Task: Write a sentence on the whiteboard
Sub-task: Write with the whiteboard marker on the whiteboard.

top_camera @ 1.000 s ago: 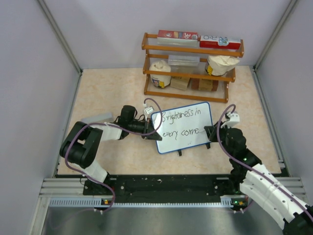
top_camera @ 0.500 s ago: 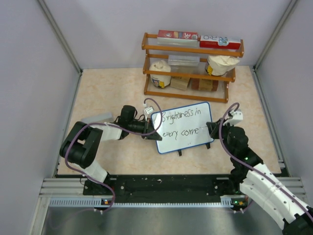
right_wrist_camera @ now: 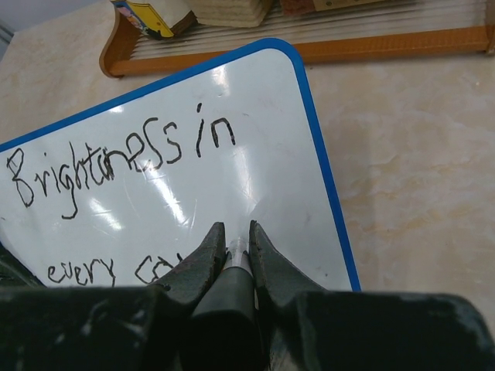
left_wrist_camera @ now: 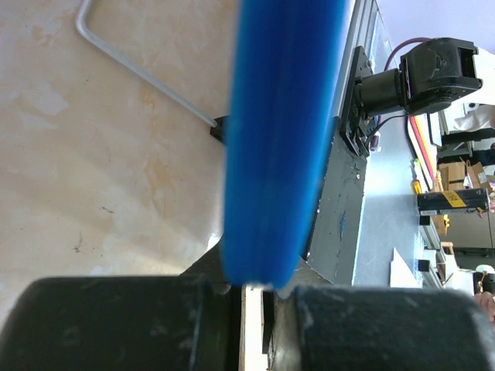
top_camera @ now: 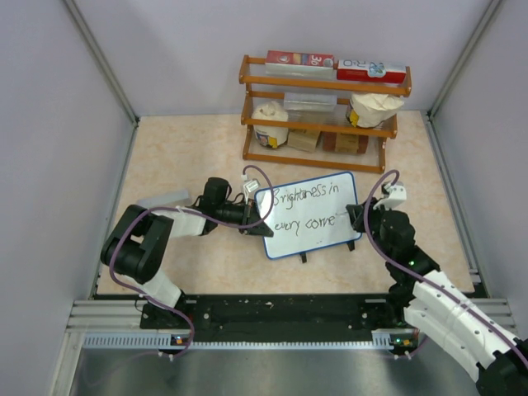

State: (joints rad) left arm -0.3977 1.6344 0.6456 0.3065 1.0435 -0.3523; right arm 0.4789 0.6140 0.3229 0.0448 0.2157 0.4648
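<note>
Bracing is the job on the whiteboard's left side: our left gripper [top_camera: 250,219] is closed narrow on the left edge of the small white rectangular whiteboard with a thin dark-blue rim [top_camera: 309,216]. We judge it steadies the board against the pen's push. On its face the black handwritten sentence [top_camera: 307,210] runs in two lines, "Brightness in" above "every corne", the last word seemingly unfinished. At the right end of that lower line our right gripper [right_wrist_camera: 236,236] pinches a dark-barrelled marker [right_wrist_camera: 235,263], tip on or just above the white surface; we cannot tell which. The whiteboard stands between the two grippers, with the brown wooden shelf rack [top_camera: 326,111] behind its far edge.
</note>
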